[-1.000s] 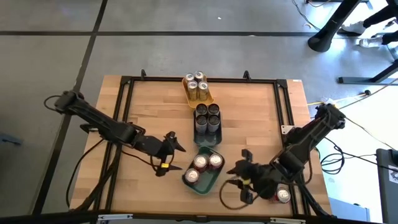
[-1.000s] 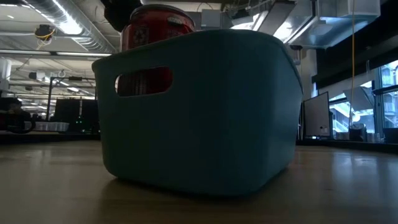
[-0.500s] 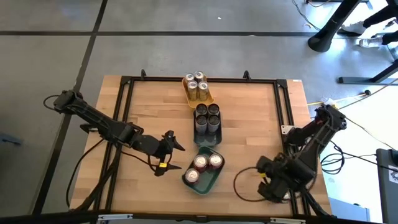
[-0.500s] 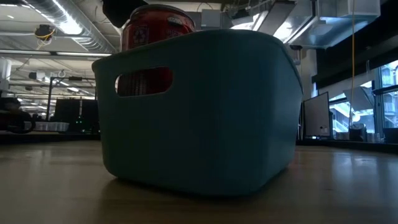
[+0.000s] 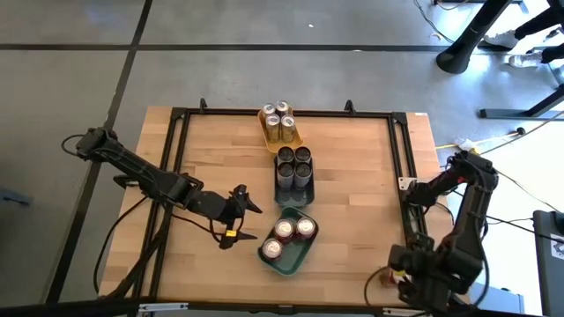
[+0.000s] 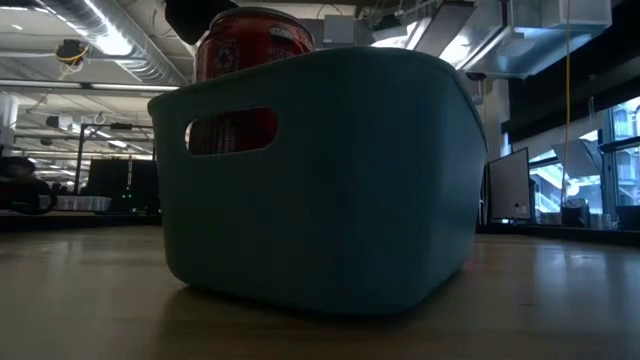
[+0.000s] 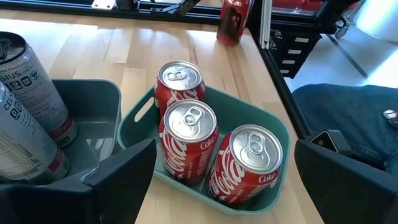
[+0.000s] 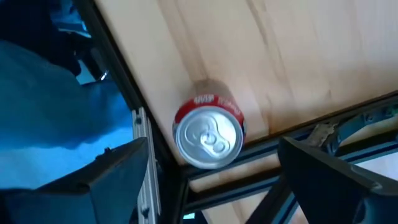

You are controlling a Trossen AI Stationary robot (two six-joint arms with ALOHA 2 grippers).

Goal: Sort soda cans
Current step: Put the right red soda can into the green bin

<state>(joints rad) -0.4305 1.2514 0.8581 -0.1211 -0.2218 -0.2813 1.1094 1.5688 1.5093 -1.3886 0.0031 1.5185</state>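
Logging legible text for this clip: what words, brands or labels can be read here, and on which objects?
"Coca-Cola", partly visible, on the red cans in the teal tray.
"Coke", small print low on one of those cans.
Printed logo and letters on the dark grey cans in the grey tray: cut off, not readable for certain.
White lettering on the lone red can at the table corner: blurred.
Gold cans: too small.

We see a wooden table (image 5: 352, 176) edged by a black metal frame (image 5: 401, 145). Down its middle sit a yellow tray (image 5: 295, 139), then a dark grey bin (image 5: 292, 190), then a teal bin (image 5: 295, 253). Grey floor (image 5: 220, 70) lies beyond.
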